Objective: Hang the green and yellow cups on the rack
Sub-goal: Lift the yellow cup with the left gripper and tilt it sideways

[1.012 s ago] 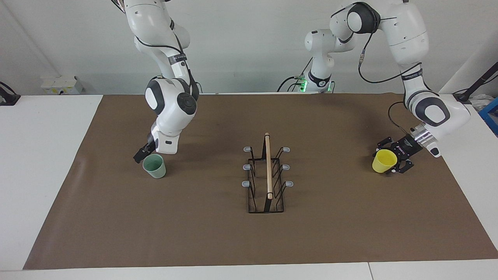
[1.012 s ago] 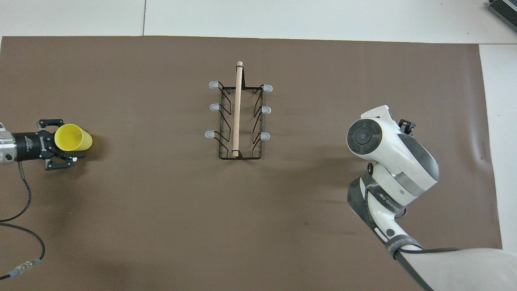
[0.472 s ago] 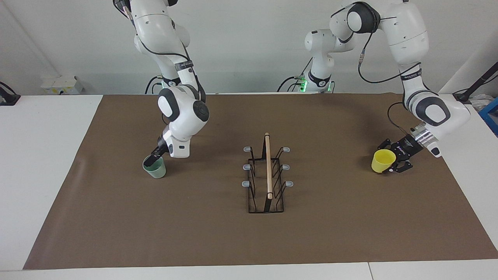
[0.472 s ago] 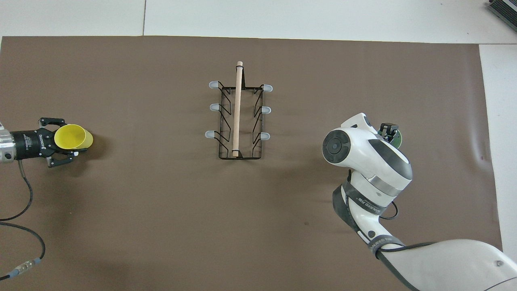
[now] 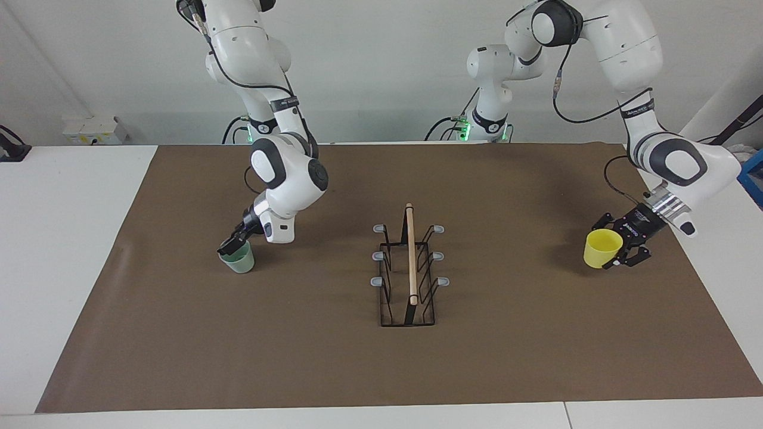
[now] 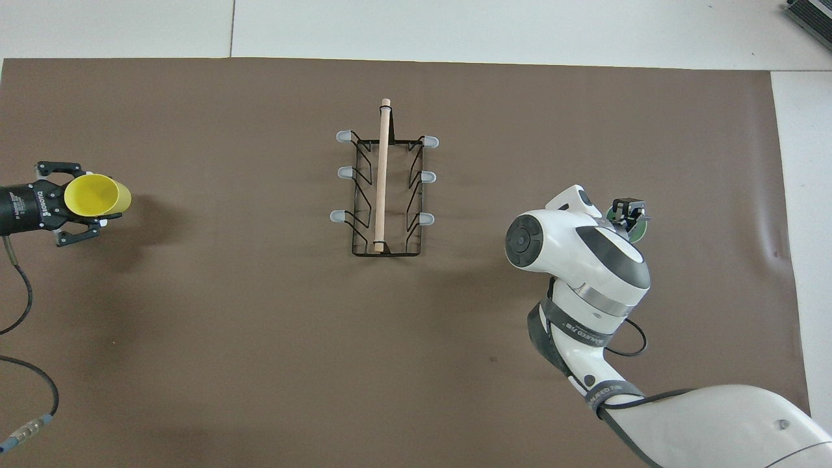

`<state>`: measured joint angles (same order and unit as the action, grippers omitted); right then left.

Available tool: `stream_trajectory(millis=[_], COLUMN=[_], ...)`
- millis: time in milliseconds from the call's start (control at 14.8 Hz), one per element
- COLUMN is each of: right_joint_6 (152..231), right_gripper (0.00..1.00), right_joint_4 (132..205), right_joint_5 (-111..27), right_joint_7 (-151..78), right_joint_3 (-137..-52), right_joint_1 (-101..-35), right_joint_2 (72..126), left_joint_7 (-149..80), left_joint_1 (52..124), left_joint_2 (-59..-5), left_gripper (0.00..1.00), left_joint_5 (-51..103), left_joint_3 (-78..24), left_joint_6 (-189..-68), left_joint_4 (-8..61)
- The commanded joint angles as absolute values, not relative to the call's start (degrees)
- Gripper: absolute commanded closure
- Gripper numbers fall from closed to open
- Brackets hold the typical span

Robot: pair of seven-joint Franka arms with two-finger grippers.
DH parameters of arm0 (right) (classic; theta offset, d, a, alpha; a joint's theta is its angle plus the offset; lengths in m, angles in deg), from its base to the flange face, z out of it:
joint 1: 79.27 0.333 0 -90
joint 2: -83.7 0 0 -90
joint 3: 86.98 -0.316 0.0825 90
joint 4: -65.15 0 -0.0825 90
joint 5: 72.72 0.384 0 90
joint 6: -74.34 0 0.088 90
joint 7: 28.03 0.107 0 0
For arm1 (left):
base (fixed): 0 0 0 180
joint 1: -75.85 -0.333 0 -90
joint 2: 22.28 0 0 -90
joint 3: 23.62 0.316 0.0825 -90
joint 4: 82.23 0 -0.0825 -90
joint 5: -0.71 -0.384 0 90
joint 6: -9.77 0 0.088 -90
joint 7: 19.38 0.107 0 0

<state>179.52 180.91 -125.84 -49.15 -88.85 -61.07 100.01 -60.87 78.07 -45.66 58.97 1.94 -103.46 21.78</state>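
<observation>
Over brown mat, left jaws clamp yellow cup (image 5: 602, 248); right jaws wide at green cup (image 5: 239, 258).

The rack (image 5: 409, 275) looks like thin black wire, its top rod (image 5: 411, 253) bare pale wood, its prong tips (image 5: 377, 282) a soft grey. Both cups, green (image 5: 239, 260) and yellow (image 5: 600, 248), seem smooth plastic. A matt brown sheet (image 5: 298, 357) covers the white counter (image 5: 59, 238).

A robotics lab test bench.
Two white robot arms (image 5: 280, 173) are mounted at a white counter (image 5: 71, 238) covered by a brown mat (image 5: 506, 357), against a bare pale wall (image 5: 369, 71), with loose cables (image 6: 19, 351) trailing over the mat and a green status light (image 5: 465, 128) glowing at one base.
</observation>
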Motion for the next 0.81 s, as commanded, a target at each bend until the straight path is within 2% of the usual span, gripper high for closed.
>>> stream_trajectory(millis=[0, 472, 742], right_joint_6=[179.36, 182.18, 181.83], right_gripper=[0.00, 0.00, 0.00], right_joint_4=[180.11, 177.56, 177.65], right_joint_5=[-129.31, -136.95, -136.09], right_joint_7=[-50.17, -52.81, -52.81], right_joint_3=[-89.00, -89.00, -89.09], right_joint_1=[-61.52, -62.31, -61.96], right_joint_2=[100.14, 103.56, 104.71], left_joint_7=[-60.86, -63.22, -71.74], left_joint_1=[80.15, 81.04, 80.95], left_joint_2=[-44.69, -37.76, -33.63], left_gripper=[1.00, 1.00, 1.00], left_joint_5=[54.43, 42.38, 31.76], left_joint_3=[2.57, 1.87, -3.65], left_joint_6=[-105.71, -107.21, -107.21], left_joint_4=[20.78, 20.52, 20.17])
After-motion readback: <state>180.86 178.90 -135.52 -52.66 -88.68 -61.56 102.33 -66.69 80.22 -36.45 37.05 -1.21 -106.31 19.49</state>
